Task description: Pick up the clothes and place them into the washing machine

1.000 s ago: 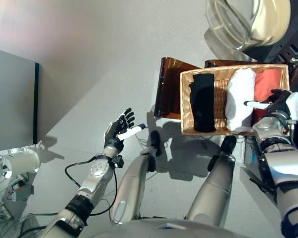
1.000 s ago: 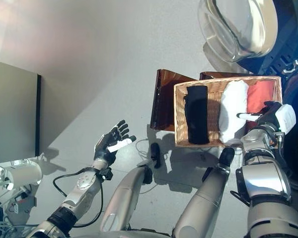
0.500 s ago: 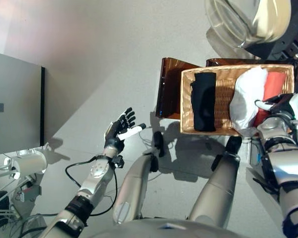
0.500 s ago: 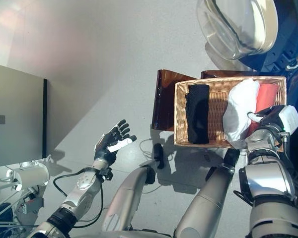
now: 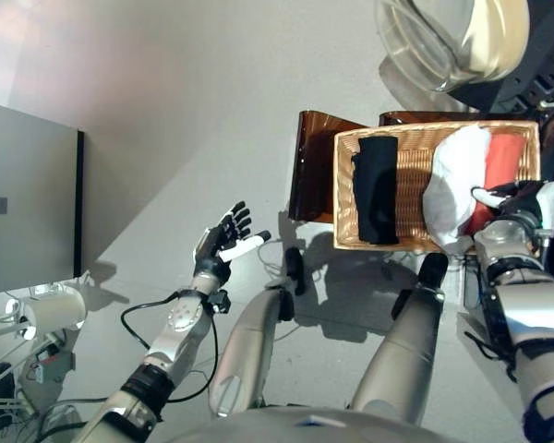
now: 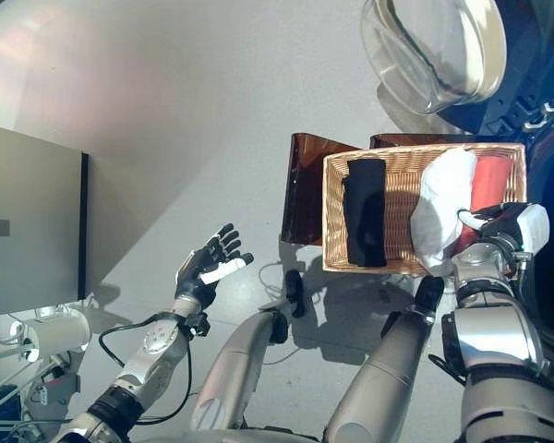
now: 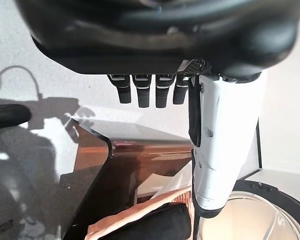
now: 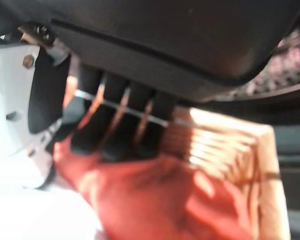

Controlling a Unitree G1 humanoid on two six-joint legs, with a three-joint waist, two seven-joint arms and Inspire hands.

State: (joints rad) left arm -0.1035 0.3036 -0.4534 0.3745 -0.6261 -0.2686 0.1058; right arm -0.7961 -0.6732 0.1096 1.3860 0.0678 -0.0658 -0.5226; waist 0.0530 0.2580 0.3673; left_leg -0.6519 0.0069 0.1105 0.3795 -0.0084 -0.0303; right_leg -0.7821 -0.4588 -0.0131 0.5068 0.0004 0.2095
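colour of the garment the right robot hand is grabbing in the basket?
Red garment, pinched by the right robot hand, lying beside the white one. Clearest in the left eye view.

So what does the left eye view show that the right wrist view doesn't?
Only the left eye view: the left hand open over the floor, the black garment, the brown stand and the washing machine door.
Only the right wrist view: the right hand up close, fingers curled down onto cloth.
Both: the wicker basket, the white garment and the red garment the right hand grips.
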